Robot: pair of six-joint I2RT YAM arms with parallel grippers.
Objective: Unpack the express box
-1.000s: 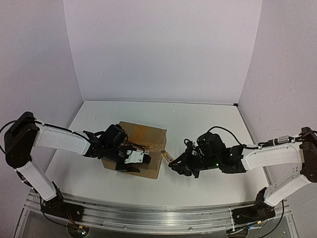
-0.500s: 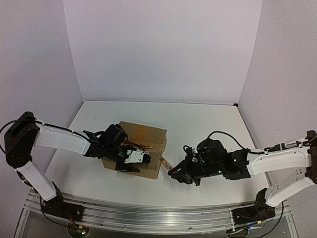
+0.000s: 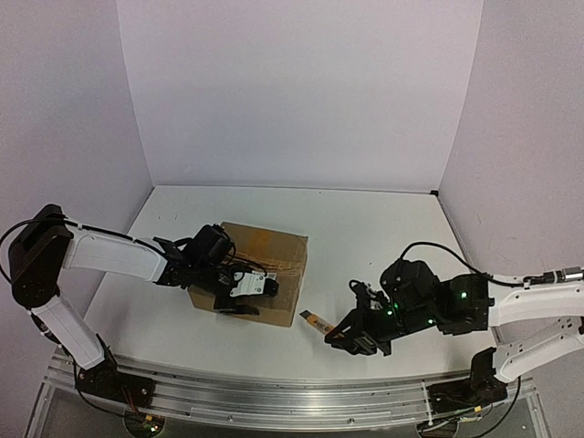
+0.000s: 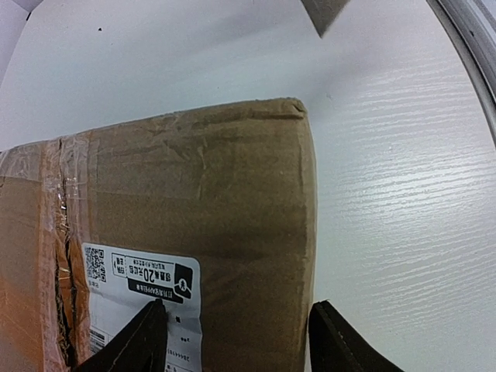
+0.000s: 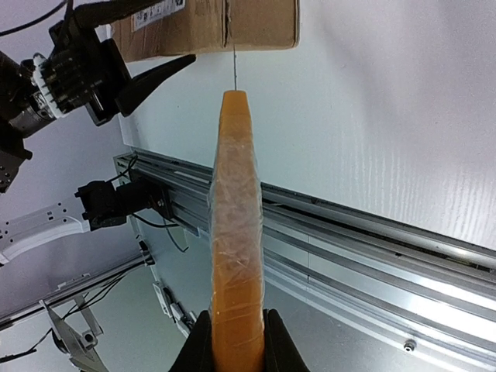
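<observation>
Left fingers (image 4: 143, 345), spread apart, straddle one edge of the express box (image 4: 194, 194); right fingers (image 5: 198, 345) clamp the orange utility knife (image 5: 235, 232).

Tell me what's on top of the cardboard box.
A white shipping label and tape strips lie on the box. The left jaws hang over the label's end, hiding some print.

walls (image 3: 301, 91) pale lavender | table (image 3: 365, 219) white, wood-grained | rail (image 3: 292, 400) aluminium, near edge
</observation>
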